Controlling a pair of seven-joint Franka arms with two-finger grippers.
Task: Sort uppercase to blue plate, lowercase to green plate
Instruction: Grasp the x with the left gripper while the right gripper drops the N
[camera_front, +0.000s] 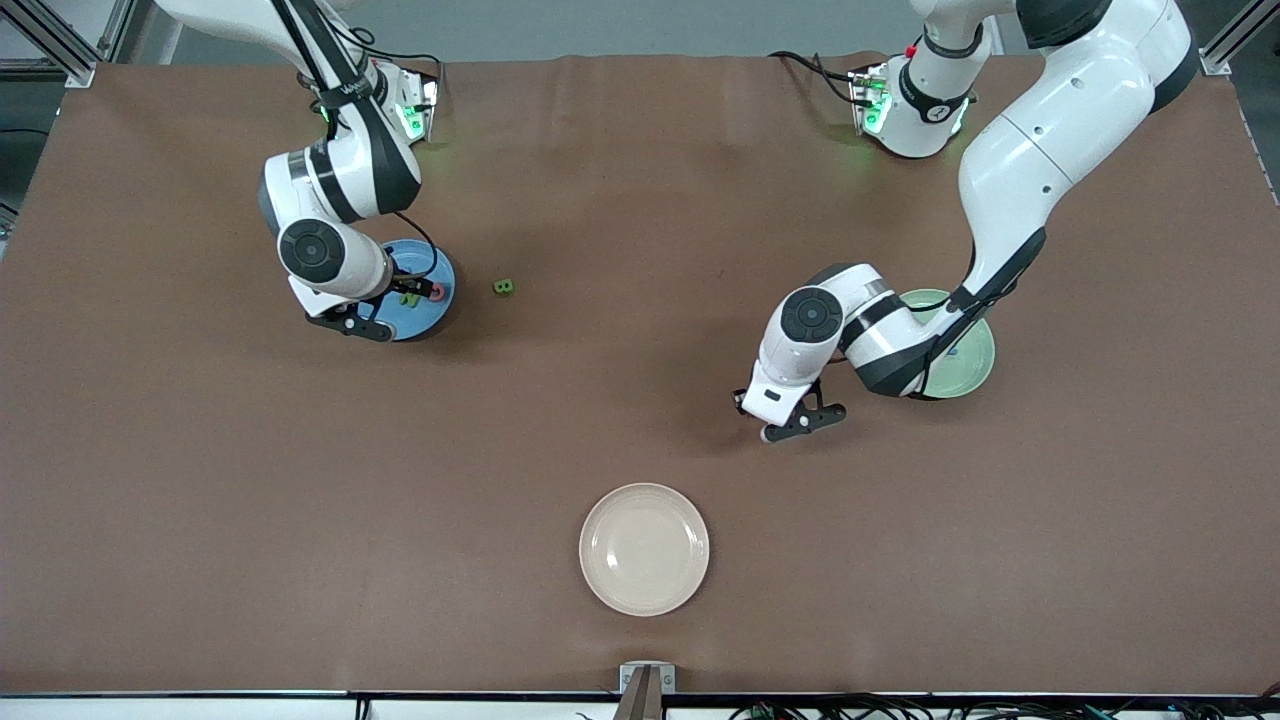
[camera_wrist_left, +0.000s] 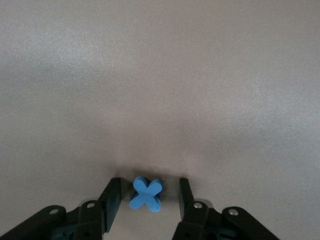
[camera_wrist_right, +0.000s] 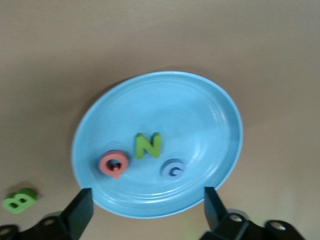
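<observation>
The right gripper (camera_wrist_right: 145, 210) hung over the blue plate (camera_front: 437, 306), its jaws spread wide and empty, a pose that suited a capital just dropped: the pinkish-red Q (camera_wrist_right: 114, 164), green N (camera_wrist_right: 148, 145) and blue G (camera_wrist_right: 172, 169) lay together in the plate. The green B (camera_front: 504, 287) sat on the bench (camera_front: 640, 420) just beside that plate, toward the left arm's end, so it looked like the capital left to fetch. The left gripper (camera_wrist_left: 148, 197) was low on the bench near the green plate (camera_front: 975, 362), jaws part-open, straddling the blue x (camera_wrist_left: 146, 193) without clearly touching it, apparently set to pinch it for that plate. A cream plate (camera_front: 645, 549) sat unused nearer the front camera.
</observation>
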